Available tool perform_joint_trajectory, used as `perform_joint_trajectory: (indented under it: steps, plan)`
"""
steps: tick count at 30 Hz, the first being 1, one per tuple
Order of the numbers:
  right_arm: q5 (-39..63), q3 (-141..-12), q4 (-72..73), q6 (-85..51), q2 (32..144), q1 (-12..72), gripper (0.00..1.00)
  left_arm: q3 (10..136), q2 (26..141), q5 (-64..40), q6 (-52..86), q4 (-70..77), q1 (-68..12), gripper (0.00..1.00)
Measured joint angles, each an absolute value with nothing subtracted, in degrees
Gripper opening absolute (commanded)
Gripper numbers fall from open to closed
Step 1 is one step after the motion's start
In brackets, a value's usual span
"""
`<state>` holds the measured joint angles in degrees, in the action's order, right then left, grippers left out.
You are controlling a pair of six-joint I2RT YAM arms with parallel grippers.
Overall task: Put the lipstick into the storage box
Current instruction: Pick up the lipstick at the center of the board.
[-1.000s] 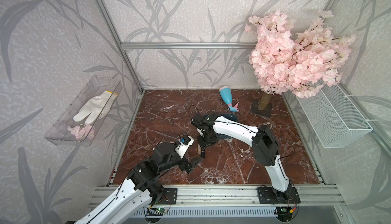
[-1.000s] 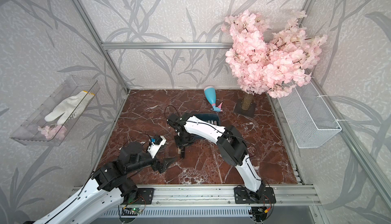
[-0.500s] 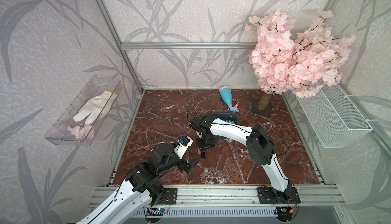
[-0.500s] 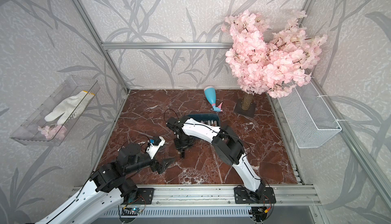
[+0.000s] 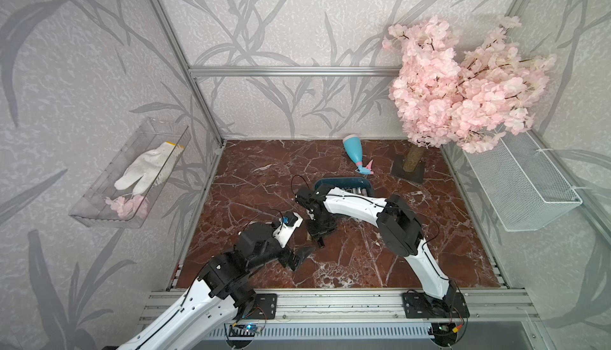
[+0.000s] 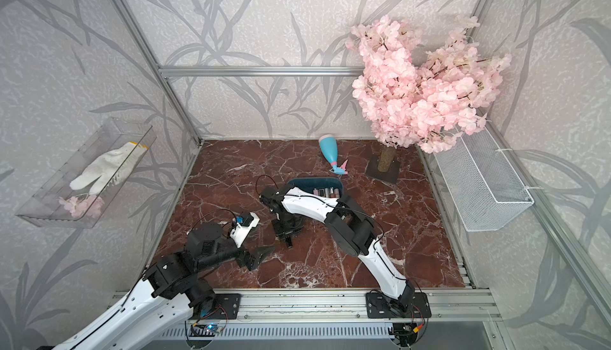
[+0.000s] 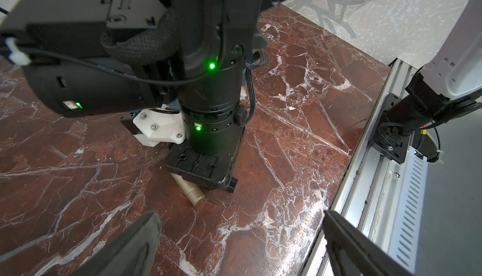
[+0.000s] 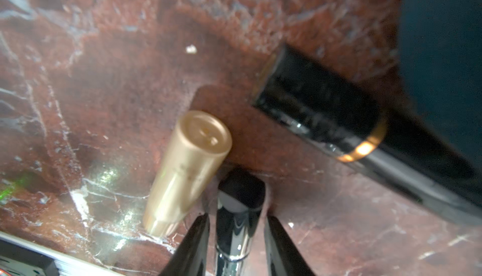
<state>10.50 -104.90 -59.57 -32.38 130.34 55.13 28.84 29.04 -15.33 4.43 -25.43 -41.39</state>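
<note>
1. Lipstick target: the black-capped lipstick [image 8: 241, 196], silver body, lies on the marble tabletop [image 5: 363, 265]. It is outside the storage box [image 6: 314, 180], near the wall that faces the robot bases.
2. The right gripper [image 8: 237, 217] stands vertical over it, one finger each side. As far as the wrist view shows, it is still closing on the silver body, not yet gripping it. A top-down pinch probably suits because the neighbours sit so close.
3. The gold lipstick [image 8: 187, 173] lies just beside the target, on the side away from the storage box, about touching one finger. The gold-banded black lipstick [image 8: 326, 115] lies closer to the box wall, apart from the target.
4. The left gripper [image 7: 240, 216] is empty with its fingers spread wide. It sits farther from the storage box than the right one and points at the pick. My read is that it is standing by, out of the way.
5. The storage box holds a row of lipsticks [image 6: 325, 192], and the right arm hides the rest of its inside.
6. Next, in my judgement: lift straight up, clear the low wall, release inside. The risk is dragging the gold lipstick along.
</note>
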Motion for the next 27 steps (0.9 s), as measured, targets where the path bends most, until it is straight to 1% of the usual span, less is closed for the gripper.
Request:
perform_joint_trajectory:
  steps: [6,12,22,27]
  plan:
    - [9.6,-105.3,-59.9,-31.5,130.4,55.1,0.21,28.8,31.6,-15.3,3.9,-23.7,-41.4,1.00]
    - [9.3,-105.2,-59.9,-31.4,130.3,55.1,0.13,28.8,33.1,-15.3,3.4,-22.2,-41.4,1.00]
    - [8.9,-102.3,-59.9,-31.2,128.1,55.1,0.12,28.8,32.0,-15.3,3.5,-21.2,-41.4,1.00]
    - [8.4,-99.8,-60.7,-31.5,122.9,55.0,0.12,28.8,31.4,-15.3,3.5,-19.7,-41.4,1.00]
